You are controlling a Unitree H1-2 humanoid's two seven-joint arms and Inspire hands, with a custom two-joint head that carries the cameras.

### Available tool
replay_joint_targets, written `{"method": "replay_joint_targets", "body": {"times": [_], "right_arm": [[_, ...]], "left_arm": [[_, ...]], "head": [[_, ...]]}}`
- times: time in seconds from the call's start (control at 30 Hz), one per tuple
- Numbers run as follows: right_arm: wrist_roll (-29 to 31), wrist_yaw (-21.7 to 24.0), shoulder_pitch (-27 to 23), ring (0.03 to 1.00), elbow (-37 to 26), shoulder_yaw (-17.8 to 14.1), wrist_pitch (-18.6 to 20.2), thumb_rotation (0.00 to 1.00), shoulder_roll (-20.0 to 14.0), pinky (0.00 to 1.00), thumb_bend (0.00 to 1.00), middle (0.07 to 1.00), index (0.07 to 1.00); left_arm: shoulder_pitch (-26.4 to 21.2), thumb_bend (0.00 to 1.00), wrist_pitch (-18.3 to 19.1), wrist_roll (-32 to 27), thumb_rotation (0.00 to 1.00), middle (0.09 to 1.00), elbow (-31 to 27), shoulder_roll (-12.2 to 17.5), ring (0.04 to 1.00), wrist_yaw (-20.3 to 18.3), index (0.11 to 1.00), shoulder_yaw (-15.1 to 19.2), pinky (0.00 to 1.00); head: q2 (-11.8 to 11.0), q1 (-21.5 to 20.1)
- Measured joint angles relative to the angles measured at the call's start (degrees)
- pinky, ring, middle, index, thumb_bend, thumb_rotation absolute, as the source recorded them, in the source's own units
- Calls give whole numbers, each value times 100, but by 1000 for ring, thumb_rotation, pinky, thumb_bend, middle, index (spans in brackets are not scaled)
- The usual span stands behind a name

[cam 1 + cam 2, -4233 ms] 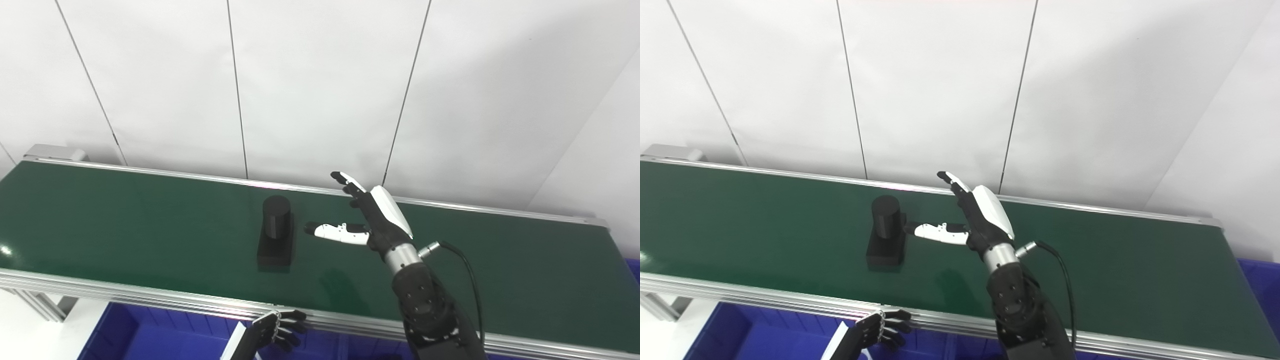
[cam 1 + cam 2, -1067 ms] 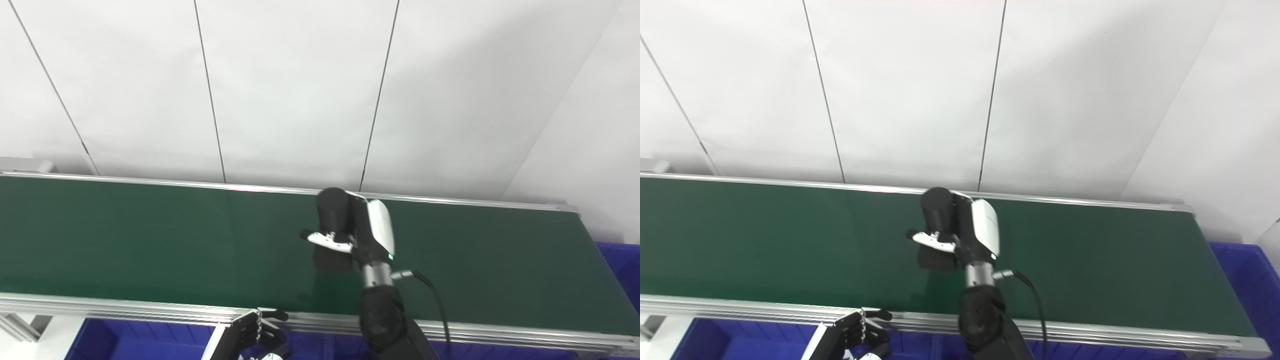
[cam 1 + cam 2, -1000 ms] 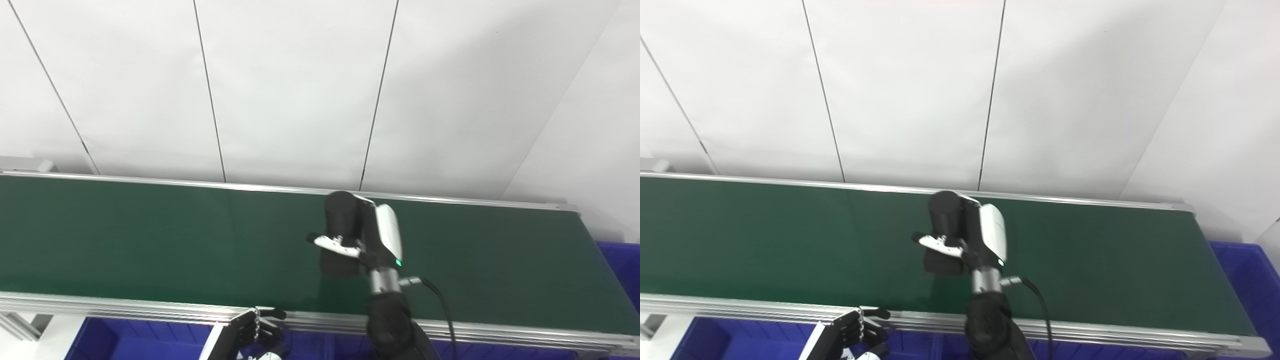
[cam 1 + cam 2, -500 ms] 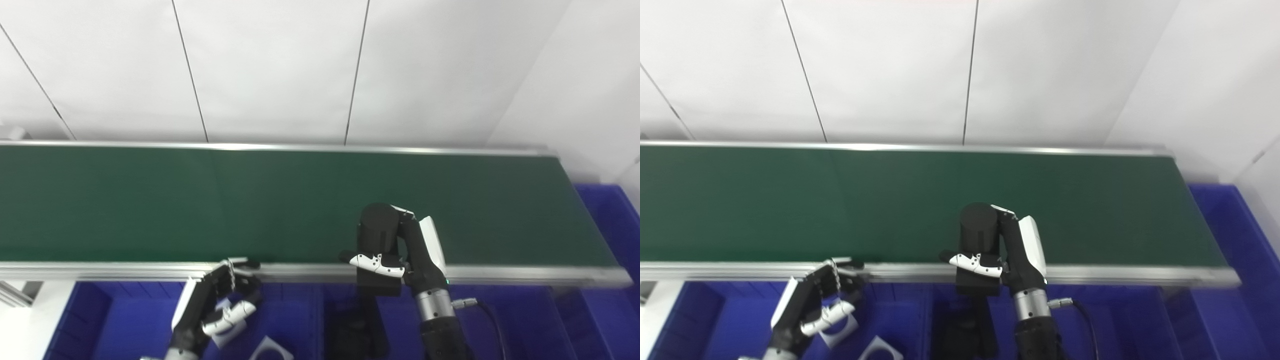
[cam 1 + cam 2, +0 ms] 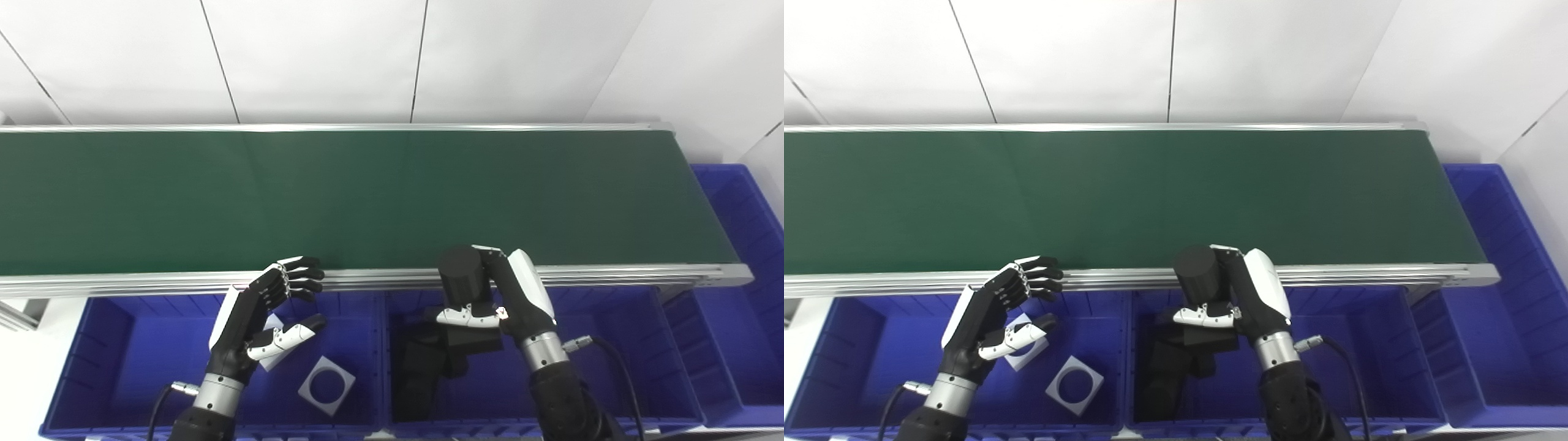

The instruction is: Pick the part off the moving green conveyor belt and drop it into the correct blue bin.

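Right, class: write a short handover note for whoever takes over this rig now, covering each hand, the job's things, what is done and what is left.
Right hand: shut on the black cylinder-on-block part, held above the middle blue plastic bin, which holds other black parts.
Left hand: open, holding nothing, over the left blue bin with white square ring plates.
Done: part is off the green conveyor belt.
Left: release it into the middle bin.

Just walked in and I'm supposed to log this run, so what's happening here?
The right hand holds a black part above the middle blue bin, which already holds black parts. The left hand hovers open over the left bin with white square pieces. The green conveyor belt carries nothing.
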Motion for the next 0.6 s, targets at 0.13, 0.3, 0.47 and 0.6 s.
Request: {"method": "replay_joint_targets", "body": {"times": [0.13, 0.3, 0.47, 0.6], "right_arm": [[-503, 85, -8, 461, -20, 107, 345, 0, -41, 326, 488, 557, 452], [-1334, 359, -134, 490, -23, 393, 601, 0, -338, 350, 490, 550, 444], [-1979, 1121, -361, 470, -7, 775, 1140, 0, -573, 412, 500, 566, 469], [-2381, 1416, -447, 649, 8, 991, 1300, 67, -581, 539, 509, 630, 481]], "left_arm": [[35, 726, 0, -1, 315, 685, -147, -11, 628, -107, 723, 34, 558], [48, 699, 0, 0, 307, 679, -154, -24, 619, -135, 719, 92, 549], [47, 696, 0, 0, 318, 669, -152, -42, 600, -192, 713, 133, 534], [45, 695, 0, 0, 316, 667, -152, -60, 595, -203, 714, 143, 532]], "head": [[97, -26], [141, -88], [141, -149], [123, -149]]}}
